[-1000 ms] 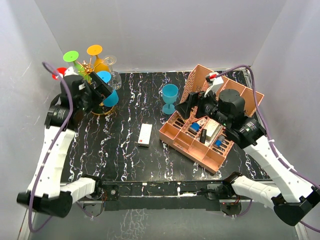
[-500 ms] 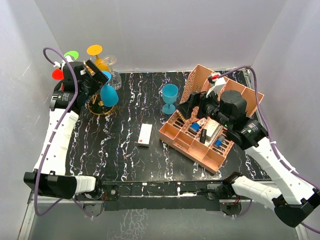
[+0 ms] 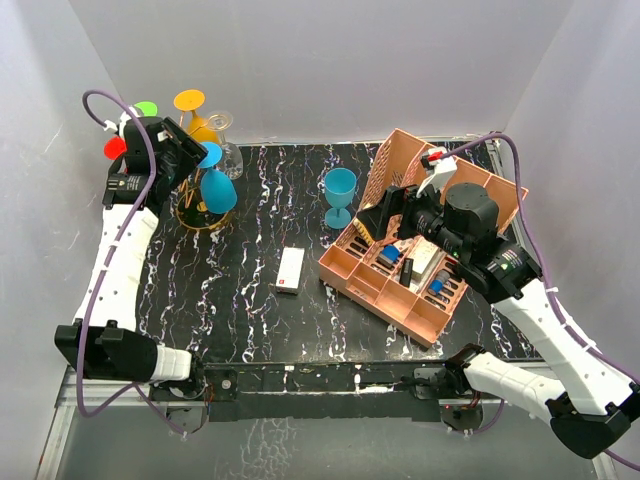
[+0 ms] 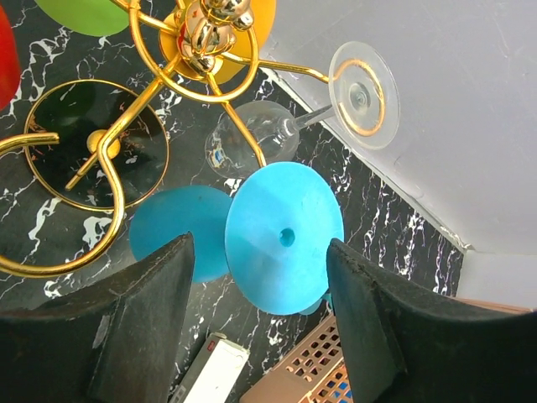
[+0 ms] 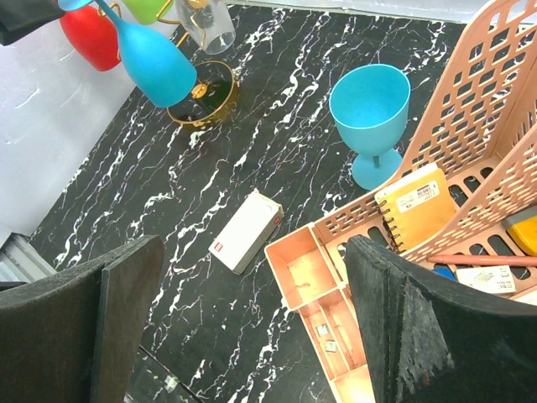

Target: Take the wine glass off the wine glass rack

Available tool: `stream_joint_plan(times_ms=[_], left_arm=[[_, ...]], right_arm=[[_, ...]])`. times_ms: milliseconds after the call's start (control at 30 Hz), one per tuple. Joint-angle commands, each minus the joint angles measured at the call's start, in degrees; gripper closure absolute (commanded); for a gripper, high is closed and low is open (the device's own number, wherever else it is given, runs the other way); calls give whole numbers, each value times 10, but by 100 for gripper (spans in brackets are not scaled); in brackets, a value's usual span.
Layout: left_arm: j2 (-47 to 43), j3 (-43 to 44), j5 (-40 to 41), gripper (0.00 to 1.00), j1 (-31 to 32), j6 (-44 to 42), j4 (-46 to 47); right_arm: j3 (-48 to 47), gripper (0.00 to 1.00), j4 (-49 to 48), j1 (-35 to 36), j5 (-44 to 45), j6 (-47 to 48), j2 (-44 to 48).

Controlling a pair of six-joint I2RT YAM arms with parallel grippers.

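Note:
The gold wine glass rack stands at the table's back left, its round base on the marble top. Several glasses hang upside down from its loops. One blue wine glass hangs at the front, its bowl lowest. My left gripper is open, with the blue glass's round foot between its fingers; the foot lies near the right finger, and a gap shows on the left. My right gripper hovers wide open and empty over the pink organizer. The right wrist view also shows the hanging blue glass.
A clear glass, an orange one, a green one and a red one also hang on the rack. A blue goblet stands upright mid-table. A white box lies in front of it.
My left arm has moved level and back to the rack's top, and its jaws have narrowed around the blue glass's foot. The right arm has barely shifted.

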State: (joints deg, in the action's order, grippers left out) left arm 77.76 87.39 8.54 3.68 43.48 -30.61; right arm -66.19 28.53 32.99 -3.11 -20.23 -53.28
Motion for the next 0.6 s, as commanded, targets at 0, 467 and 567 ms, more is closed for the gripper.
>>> stream_joint_plan(times_ms=[0, 467, 567], left_arm=[[1, 14, -12, 40, -5, -5, 20], [24, 7, -21, 55, -7, -17, 25], [26, 4, -22, 55, -8, -18, 29]], right_arm=[[-7, 1, -19, 1, 11, 5, 16], [-7, 1, -16, 1, 12, 3, 17], [-7, 1, -16, 1, 11, 2, 17]])
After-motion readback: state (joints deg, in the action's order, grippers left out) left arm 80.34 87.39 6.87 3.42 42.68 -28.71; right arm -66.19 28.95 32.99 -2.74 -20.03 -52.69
